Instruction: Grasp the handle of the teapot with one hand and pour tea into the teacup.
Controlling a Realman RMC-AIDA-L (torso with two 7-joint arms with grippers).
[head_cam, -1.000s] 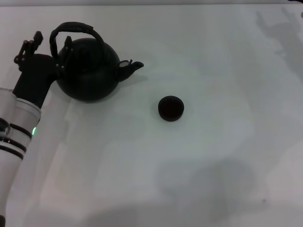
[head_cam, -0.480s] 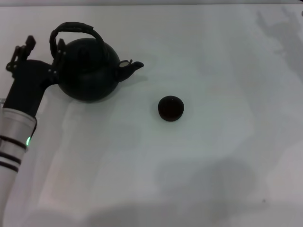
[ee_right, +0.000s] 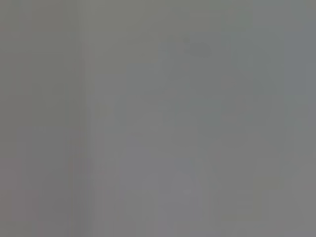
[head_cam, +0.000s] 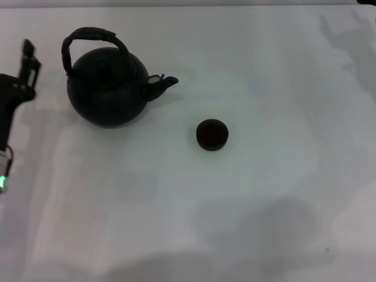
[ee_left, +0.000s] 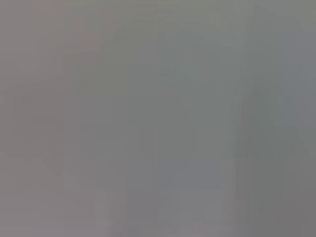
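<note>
Matt black teapot point(head_cam: 106, 88), dull sheen on its round body; the handle point(head_cam: 88, 36) looks rough and wrapped. Teacup point(head_cam: 211, 134) equally matt black. Bench point(head_cam: 264, 205) smooth, pale, faintly glossy.

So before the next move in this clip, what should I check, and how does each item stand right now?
1. Teapot upright on the table: ok.
2. Handle arched over the pot, nothing covering it: ok.
3. Spout turned toward the teacup: ok.
4. Teacup upright, standing apart from the pot: ok.
5. Left hand on the handle: not ok; it sits at the head view's left edge, clear of the pot.
6. Right hand position: cannot tell; no view shows it, and both wrist views show only blank grey.
</note>
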